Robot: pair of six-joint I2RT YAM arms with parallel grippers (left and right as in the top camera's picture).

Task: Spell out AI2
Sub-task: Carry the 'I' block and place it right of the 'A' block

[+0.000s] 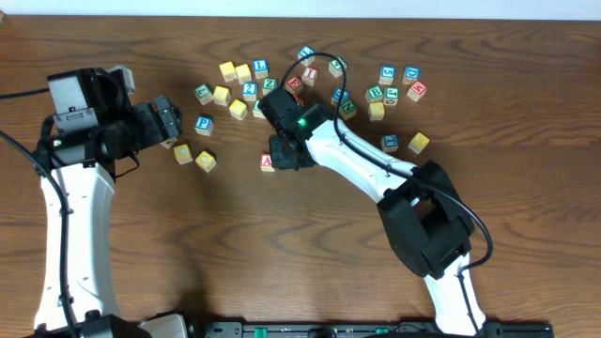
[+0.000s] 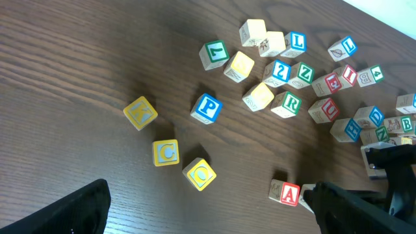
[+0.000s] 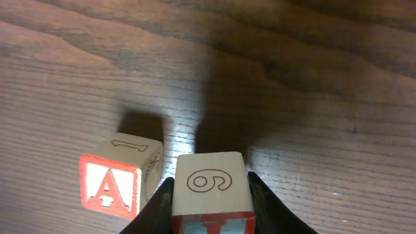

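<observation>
My right gripper is shut on a wooden cube and holds it low over the table. This cube shows an outlined 6 on its side and a red-framed face with a red letter stem, which looks like the I. The red A cube stands on the table just left of it, almost touching. The blue 2 cube lies in the pile next to a green Z. My left gripper is open and empty at the left, away from these cubes.
Several lettered cubes lie scattered along the back. A blue P cube and yellow cubes sit near my left gripper. The bare wood table stretches toward the front.
</observation>
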